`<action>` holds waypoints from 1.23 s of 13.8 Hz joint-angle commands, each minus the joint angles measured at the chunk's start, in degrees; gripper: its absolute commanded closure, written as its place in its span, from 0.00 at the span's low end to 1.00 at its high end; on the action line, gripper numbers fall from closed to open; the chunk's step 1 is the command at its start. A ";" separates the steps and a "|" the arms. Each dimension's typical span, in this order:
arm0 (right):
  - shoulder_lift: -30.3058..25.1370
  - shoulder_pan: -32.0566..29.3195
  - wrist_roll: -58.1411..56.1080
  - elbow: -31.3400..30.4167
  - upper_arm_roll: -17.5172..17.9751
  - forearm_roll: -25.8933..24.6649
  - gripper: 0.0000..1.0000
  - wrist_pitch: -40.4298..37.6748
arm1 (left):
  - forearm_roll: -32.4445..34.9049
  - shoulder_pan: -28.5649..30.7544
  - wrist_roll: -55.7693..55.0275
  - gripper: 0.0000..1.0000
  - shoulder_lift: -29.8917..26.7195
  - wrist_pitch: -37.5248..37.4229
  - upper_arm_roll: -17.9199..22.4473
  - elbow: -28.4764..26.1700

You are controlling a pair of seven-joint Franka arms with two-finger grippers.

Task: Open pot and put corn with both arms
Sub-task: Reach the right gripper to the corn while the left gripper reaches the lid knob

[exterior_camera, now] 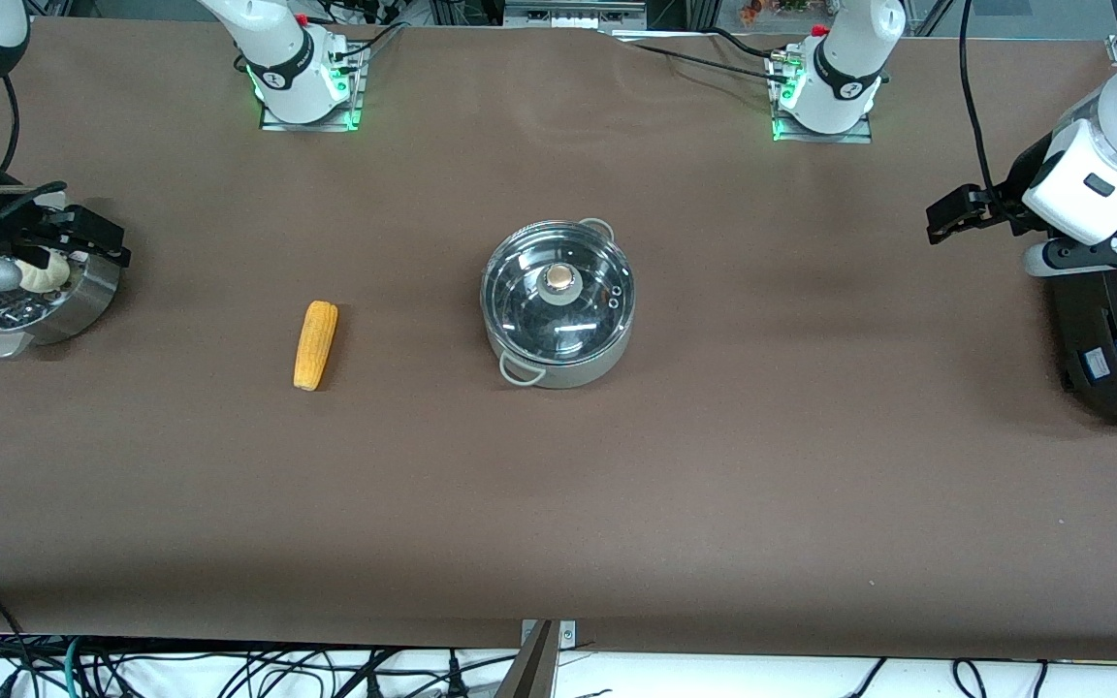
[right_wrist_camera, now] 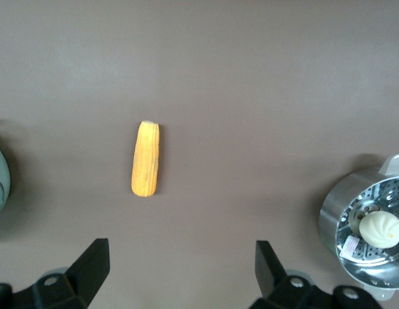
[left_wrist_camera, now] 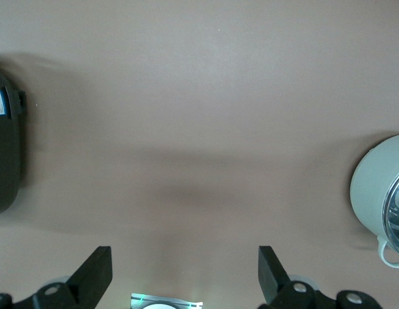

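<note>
While the lidded pot [exterior_camera: 558,302] sits mid-frame and the corn [exterior_camera: 315,344] lies centre-left, the left gripper [left_wrist_camera: 185,267] and right gripper [right_wrist_camera: 181,264] wait spread apart at the frame's edges, poised to share the work.

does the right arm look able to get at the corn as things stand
Probably yes: the corn lies alone on bare table, nothing touching it, and the right gripper hangs open toward that end, over the steamer.

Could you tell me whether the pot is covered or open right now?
Covered. A glass lid with a round knob sits on the pot, and the corn lies on the table beside it.
</note>
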 commanded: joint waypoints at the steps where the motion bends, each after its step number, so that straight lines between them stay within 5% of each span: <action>1: 4.49 1.63 0.57 0.06 0.53 0.76 0.00 -0.06 | 0.70 0.64 0.27 0.01 -0.99 -0.15 -1.05 -0.85; 7: 12.85 7.70 14.32 -1.78 0.88 1.30 0.00 7.75 | 0.52 -3.03 -20.69 0.01 6.02 3.69 -10.09 1.43; 12: 15.94 8.94 22.71 -13.35 0.88 1.03 0.00 25.29 | -3.17 -14.97 -35.04 0.01 18.06 9.34 -9.93 9.85; 17: 19.36 10.43 24.81 -26.37 0.97 1.03 0.00 45.44 | -2.47 -30.01 -36.03 0.00 28.70 15.82 -7.73 15.76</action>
